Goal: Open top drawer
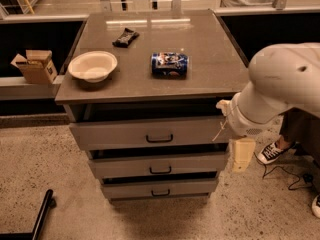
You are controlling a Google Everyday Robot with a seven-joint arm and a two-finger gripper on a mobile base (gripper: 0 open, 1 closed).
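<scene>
The top drawer point(125, 133) is the widest of three grey drawers under the table top. It has a black bar handle point(159, 138) and white crossed scratches point(220, 130) near its right end. A dark gap shows above its front. My white arm point(280, 84) comes in from the right. The beige gripper point(242, 154) hangs down at the arm's end, just right of the drawer's right end and below its front, well right of the handle.
On the table top point(210, 59) are a white bowl point(92, 65), a blue can point(169, 64) lying on its side and a dark snack bar point(125, 36). A cardboard box point(34, 66) sits on a ledge at left. A person's sneaker point(270, 153) and a cable are on the floor at right.
</scene>
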